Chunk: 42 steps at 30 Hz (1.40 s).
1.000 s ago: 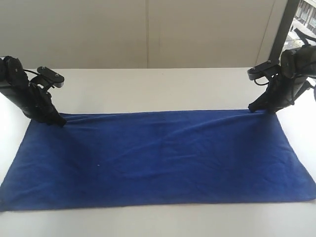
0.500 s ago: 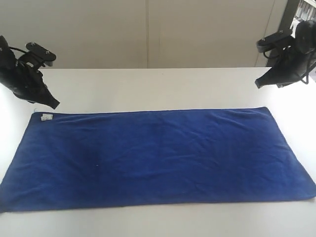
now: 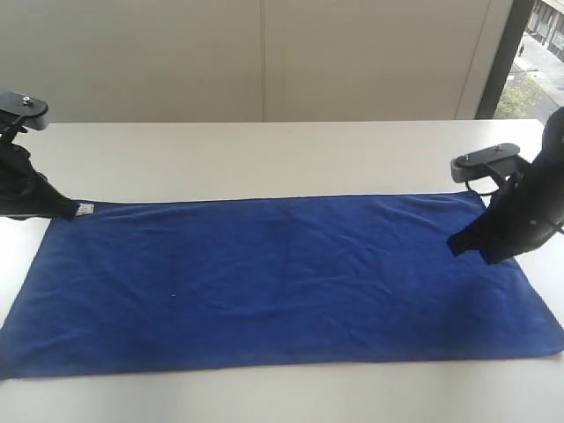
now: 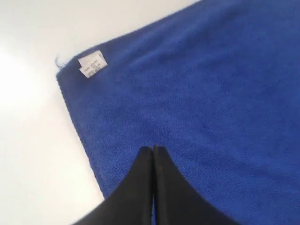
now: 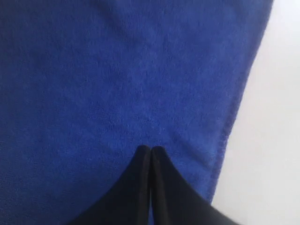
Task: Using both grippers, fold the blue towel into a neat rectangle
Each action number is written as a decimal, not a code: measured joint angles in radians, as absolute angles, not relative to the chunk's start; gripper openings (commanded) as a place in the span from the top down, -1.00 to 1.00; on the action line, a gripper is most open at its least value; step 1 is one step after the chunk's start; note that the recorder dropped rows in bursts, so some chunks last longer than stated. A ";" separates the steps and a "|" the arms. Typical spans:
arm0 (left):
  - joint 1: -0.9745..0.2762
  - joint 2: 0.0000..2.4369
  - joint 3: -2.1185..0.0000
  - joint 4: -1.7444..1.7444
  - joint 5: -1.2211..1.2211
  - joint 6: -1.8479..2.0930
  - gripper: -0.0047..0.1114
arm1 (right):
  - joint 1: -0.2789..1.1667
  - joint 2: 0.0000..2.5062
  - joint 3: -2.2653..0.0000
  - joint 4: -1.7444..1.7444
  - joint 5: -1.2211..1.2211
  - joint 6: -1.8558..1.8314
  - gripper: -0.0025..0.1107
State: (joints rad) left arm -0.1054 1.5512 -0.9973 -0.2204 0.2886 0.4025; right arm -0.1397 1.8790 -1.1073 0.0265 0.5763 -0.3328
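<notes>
I see a white table [image 3: 264, 154] with a plain matte top. Behind it stands a pale wall [image 3: 132, 53] with one thin vertical seam [image 3: 263, 53]. At the right a dark post [image 3: 500, 53] leans a little. Beside it a window [image 3: 542, 44] shows daylight and some green outside.

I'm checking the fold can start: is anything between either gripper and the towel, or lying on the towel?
Nothing visible stands in the way. The towel lies flat and bare on the table. The left gripper, shut, is over the corner with the label; the right gripper, shut, is over the other end.
</notes>
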 measured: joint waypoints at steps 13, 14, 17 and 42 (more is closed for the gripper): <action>-0.105 1.427 -0.917 -0.246 0.212 0.398 0.92 | -0.140 1.891 -1.037 -0.025 0.488 -0.259 0.96; -0.105 1.427 -0.917 -0.246 0.212 0.398 0.92 | -0.140 1.897 -1.037 -0.032 0.488 -0.254 0.96; -0.105 1.427 -0.917 -0.246 0.210 0.398 0.92 | -0.140 1.904 -1.037 -0.043 0.488 -0.241 0.96; -0.105 1.427 -0.917 -0.246 0.210 0.398 0.92 | -0.233 1.904 -1.037 -0.276 0.565 -0.085 0.96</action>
